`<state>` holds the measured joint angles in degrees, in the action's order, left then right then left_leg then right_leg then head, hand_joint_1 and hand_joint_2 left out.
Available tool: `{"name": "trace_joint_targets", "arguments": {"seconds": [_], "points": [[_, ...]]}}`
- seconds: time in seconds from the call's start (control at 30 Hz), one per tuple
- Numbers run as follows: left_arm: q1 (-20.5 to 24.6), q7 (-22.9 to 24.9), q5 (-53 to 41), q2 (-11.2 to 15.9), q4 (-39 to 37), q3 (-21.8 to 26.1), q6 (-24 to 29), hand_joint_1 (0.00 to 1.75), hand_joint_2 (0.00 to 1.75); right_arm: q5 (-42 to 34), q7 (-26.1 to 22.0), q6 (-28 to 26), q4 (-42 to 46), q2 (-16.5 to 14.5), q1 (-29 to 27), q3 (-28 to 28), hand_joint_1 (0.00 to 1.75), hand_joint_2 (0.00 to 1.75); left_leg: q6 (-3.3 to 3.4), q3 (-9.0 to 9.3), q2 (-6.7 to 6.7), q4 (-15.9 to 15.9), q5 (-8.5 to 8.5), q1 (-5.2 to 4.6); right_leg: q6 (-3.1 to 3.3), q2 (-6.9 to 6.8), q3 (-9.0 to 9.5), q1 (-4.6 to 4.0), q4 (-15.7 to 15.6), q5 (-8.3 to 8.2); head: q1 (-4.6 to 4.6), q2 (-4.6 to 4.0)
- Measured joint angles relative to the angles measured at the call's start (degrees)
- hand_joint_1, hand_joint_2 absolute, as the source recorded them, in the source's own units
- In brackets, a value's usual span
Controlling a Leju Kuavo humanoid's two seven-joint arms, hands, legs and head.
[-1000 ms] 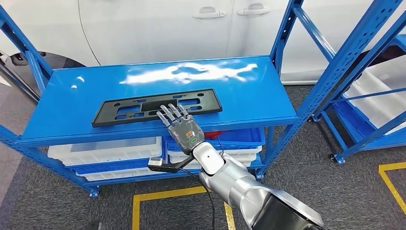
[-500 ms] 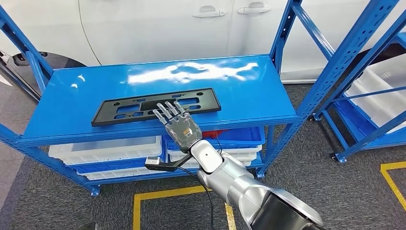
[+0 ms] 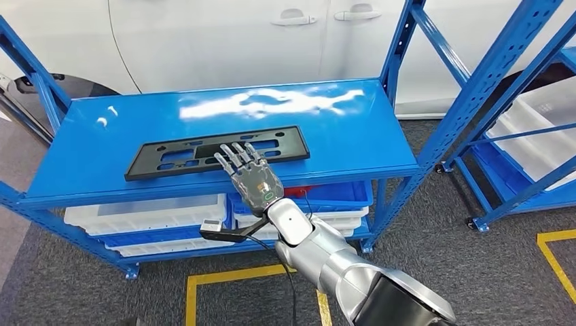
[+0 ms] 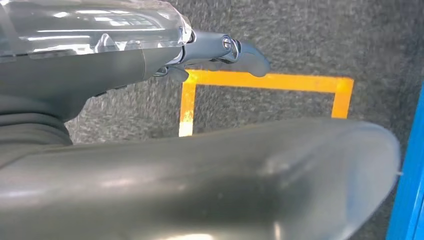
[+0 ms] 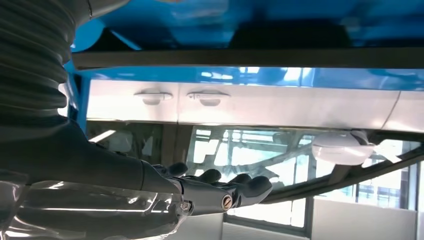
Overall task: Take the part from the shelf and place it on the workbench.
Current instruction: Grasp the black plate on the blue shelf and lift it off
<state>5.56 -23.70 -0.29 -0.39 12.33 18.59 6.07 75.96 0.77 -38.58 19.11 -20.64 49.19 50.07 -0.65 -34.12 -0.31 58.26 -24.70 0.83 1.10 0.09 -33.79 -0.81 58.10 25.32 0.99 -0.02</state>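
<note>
The part (image 3: 173, 156) is a long flat black plate with cut-outs, lying on the top board of the blue shelf (image 3: 339, 129). My right hand (image 3: 253, 178) reaches up from below, back of the hand facing me and fingers spread. Its fingertips (image 3: 234, 151) lie over the plate's near edge, about at its middle, and grip nothing. In the right wrist view the right hand (image 5: 220, 192) is stretched out flat with nothing in it. My left hand (image 4: 235, 50) hangs over the floor, its fingers extended and holding nothing.
White bins (image 3: 146, 212) and a blue bin (image 3: 336, 193) fill the lower shelf. A white car (image 3: 238, 41) stands behind. A second blue rack (image 3: 502, 75) with white trays stands at the right. Yellow lines (image 3: 231, 275) mark the grey floor.
The whole picture has shifted slightly left, so the camera moved. My right hand has edged a little further over the plate's near edge; the plate lies as before.
</note>
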Motion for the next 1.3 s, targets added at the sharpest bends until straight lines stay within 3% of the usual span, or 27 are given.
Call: {"name": "trace_joint_targets", "arguments": {"seconds": [0.07, 0.1, 0.2, 0.23, 0.27, 0.3, 0.37, 0.43, 0.5, 0.6, 0.63, 0.73, 0.77, 0.8, 0.83, 0.9, 0.97, 1.03, 1.1, 1.13, 1.23, 1.27, 1.3], "points": [[-0.13, -0.82, -0.19, -0.06, 0.00, 0.04, 0.09, 0.00, 0.00, -1.25, -0.59, -0.16, 0.48, -0.03, 0.04, 0.01, 0.00, 1.75, 0.59, -0.06, 0.02, -0.12, 0.19, 0.21, -0.57, -0.01, -0.25, 0.06, 0.48, 0.49, 0.01, 0.00], [-0.13, -1.21, -0.32, -0.08, 0.00, 0.07, 0.08, 0.00, 0.00, -1.70, -0.76, -0.19, 0.76, -0.04, 0.12, 0.01, 0.00, 1.75, 0.90, -0.05, 0.05, -0.26, 0.30, 0.35, -0.91, -0.01, -0.87, 0.13, 1.88, 1.47, 0.00, 0.00], [-0.10, -1.90, -0.60, -0.09, 0.00, 0.10, 0.01, 0.00, 0.00, -2.23, -0.95, -0.19, 1.24, -0.04, 0.20, 0.04, 0.00, 1.75, 1.37, -0.10, 0.10, -0.37, 0.38, 0.43, -1.71, -0.01, -5.76, 0.58, 12.44, 6.74, -0.01, 0.00], [-0.14, -1.95, -0.61, -0.09, 0.00, 0.11, -0.01, 0.00, 0.00, -2.29, -0.96, -0.18, 1.26, -0.03, 0.12, 0.04, 0.00, 1.75, 1.38, -0.12, 0.10, -0.35, 0.37, 0.41, -1.85, -0.01, -7.42, 0.74, 15.76, 7.78, -0.01, 0.00], [-0.18, -1.97, -0.62, -0.09, 0.00, 0.13, -0.01, 0.00, 0.00, -2.34, -0.97, -0.18, 1.26, -0.02, 0.04, 0.04, 0.00, 1.75, 1.38, -0.12, 0.09, -0.32, 0.36, 0.42, -1.92, -0.02, -8.24, 0.87, 17.23, 7.75, -0.01, 0.00], [-0.21, -1.99, -0.63, -0.10, 0.00, 0.13, -0.02, 0.00, 0.00, -2.37, -0.97, -0.18, 1.30, -0.02, 0.01, 0.04, 0.00, 1.75, 1.34, -0.10, 0.06, -0.28, 0.34, 0.42, -1.91, -0.02, -7.89, 0.98, 16.22, 6.54, -0.01, 0.00], [-0.20, -2.02, -0.64, -0.12, 0.00, 0.13, -0.02, 0.00, 0.00, -2.41, -0.97, -0.19, 1.53, -0.03, 0.06, 0.04, 0.00, 1.75, 1.18, 0.02, -0.02, -0.20, 0.24, 0.42, -1.61, -0.03, -4.35, 1.08, 8.51, 2.40, -0.01, 0.00], [-0.17, -2.05, -0.64, -0.13, 0.00, 0.13, -0.02, 0.00, 0.00, -2.45, -0.97, -0.19, 1.73, -0.05, 0.20, 0.05, 0.00, 1.75, 0.74, 0.00, -0.05, -0.13, 0.17, 0.26, -1.16, -0.01, -1.22, 0.85, 1.74, -0.04, -0.01, 0.00], [-0.18, -2.12, -0.72, -0.13, 0.00, 0.14, 0.08, 0.00, 0.00, -2.54, -0.97, -0.19, 1.76, -0.08, 0.25, 0.07, 0.00, 1.75, 0.08, -0.08, -0.06, -0.25, 0.26, 0.17, -0.73, 0.06, -0.71, 0.52, 0.29, -0.21, -0.01, 0.00], [-0.16, -2.68, -1.29, -0.15, 0.00, 0.13, 0.31, 0.00, 0.00, -2.94, -0.97, -0.21, 1.95, -0.19, 0.34, 0.08, 0.00, 1.75, -0.84, -0.39, 0.00, 0.56, -0.51, 0.34, 0.33, 0.05, -0.42, 0.74, -0.52, -0.71, 0.00, 0.00], [-0.14, -3.07, -1.49, -0.16, 0.00, 0.12, 0.07, 0.00, 0.00, -3.07, -0.97, -0.22, 2.02, -0.26, 0.42, 0.12, 0.00, 1.75, -1.05, -1.26, 0.03, 2.61, -1.80, 0.38, 0.64, 0.00, -0.25, 0.88, -0.84, -0.88, 0.01, 0.00], [-0.22, -4.69, -1.84, -0.18, 0.00, 0.11, -1.30, 0.00, 0.00, -3.71, -0.99, -0.25, 1.98, -0.38, 0.36, 0.31, 0.00, 1.75, -1.50, -6.38, 0.07, 13.63, -6.90, 0.45, 0.99, -0.08, -0.19, 0.74, -0.93, -0.92, 0.01, 0.00], [-0.27, -5.12, -1.91, -0.17, 0.00, 0.12, -1.60, 0.00, 0.00, -4.19, -1.08, -0.27, 1.95, -0.38, 0.24, 0.34, 0.00, 1.75, -1.58, -7.45, 0.07, 15.76, -7.28, 0.46, 1.01, -0.07, -0.20, 0.66, -0.90, -0.90, 0.01, 0.00], [-0.32, -5.40, -1.98, -0.17, 0.00, 0.12, -1.76, 0.00, 0.00, -4.87, -1.30, -0.28, 1.91, -0.38, 0.15, 0.37, 0.00, 1.75, -1.58, -7.43, 0.07, 15.64, -6.53, 0.46, 1.01, -0.05, -0.18, 0.61, -0.85, -0.88, 0.01, 0.00], [-0.34, -5.58, -2.04, -0.17, 0.00, 0.12, -1.85, 0.00, 0.00, -5.69, -1.62, -0.30, 1.90, -0.38, 0.10, 0.37, 0.00, 1.75, -1.53, -6.29, 0.08, 13.26, -4.82, 0.46, 0.97, -0.03, -0.14, 0.59, -0.76, -0.83, 0.01, 0.00], [-0.30, -5.84, -2.07, -0.16, 0.00, 0.13, -1.96, 0.00, 0.00, -7.82, -2.63, -0.26, 1.92, -0.39, 0.14, 0.36, 0.00, 1.75, -1.24, -2.24, 0.13, 5.11, -1.22, 0.38, 0.70, 0.01, -0.13, 0.46, -0.40, -0.57, 0.01, 0.00], [-0.30, -6.10, -2.12, -0.15, 0.00, 0.14, -2.08, 0.00, 0.00, -11.00, -4.19, 0.00, 2.00, -0.39, 0.15, 0.19, 0.00, 0.87, -0.61, 0.01, 0.08, 0.42, -0.01, 0.18, 0.25, 0.07, -0.32, 0.23, -0.06, -0.38, 0.00, 0.00], [-0.39, -6.31, -2.13, -0.16, 0.00, 0.19, -2.08, 0.00, 0.00, -16.03, -6.69, 1.03, 2.34, -0.38, 0.08, -0.51, 0.00, 0.00, 0.15, 0.03, -0.01, 0.00, -0.05, 0.06, -0.28, 0.11, -0.47, 0.17, 0.00, -0.41, -0.01, 0.00], [-0.43, -6.45, -2.08, -0.21, 0.00, 0.26, -1.99, 0.00, 0.00, -20.95, -9.07, 2.02, 2.89, -0.38, 0.10, -1.51, 0.00, 0.00, 0.82, 0.04, 0.00, -0.25, 0.18, 0.20, -0.93, 0.09, -0.87, 0.33, 0.96, 0.41, -0.01, 0.00], [-0.41, -6.50, -2.08, -0.24, 0.00, 0.29, -1.92, 0.00, 0.00, -22.41, -9.76, 2.19, 3.08, -0.38, 0.20, -1.85, 0.00, 0.00, 1.11, 0.04, 0.03, -0.38, 0.31, 0.31, -1.24, 0.08, -1.70, 0.40, 2.85, 1.67, 0.00, 0.00], [-0.37, -6.57, -2.14, -0.24, 0.00, 0.37, -1.66, 0.00, 0.00, -23.44, -10.04, 2.23, 3.16, -0.34, 0.36, -2.11, 0.00, 0.00, 1.46, -0.10, -0.04, -0.39, 0.38, 0.30, -1.84, 0.06, -6.88, 0.75, 13.85, 6.93, -0.01, 0.00], [-0.38, -6.57, -2.13, -0.24, 0.00, 0.42, -1.52, 0.00, 0.00, -23.33, -9.76, 2.19, 3.16, -0.33, 0.33, -2.09, 0.00, 0.00, 1.46, -0.14, -0.21, -0.36, 0.38, 0.29, -1.94, 0.05, -8.20, 0.86, 16.51, 7.61, -0.01, 0.00], [-0.40, -6.57, -2.11, -0.24, 0.00, 0.50, -1.40, 0.00, 0.00, -23.06, -9.37, 2.10, 3.16, -0.33, 0.32, -2.04, 0.00, 0.00, 1.46, -0.15, -0.52, -0.33, 0.38, 0.29, -1.94, 0.07, -8.46, 0.95, 16.96, 7.13, -0.01, 0.00]]}}
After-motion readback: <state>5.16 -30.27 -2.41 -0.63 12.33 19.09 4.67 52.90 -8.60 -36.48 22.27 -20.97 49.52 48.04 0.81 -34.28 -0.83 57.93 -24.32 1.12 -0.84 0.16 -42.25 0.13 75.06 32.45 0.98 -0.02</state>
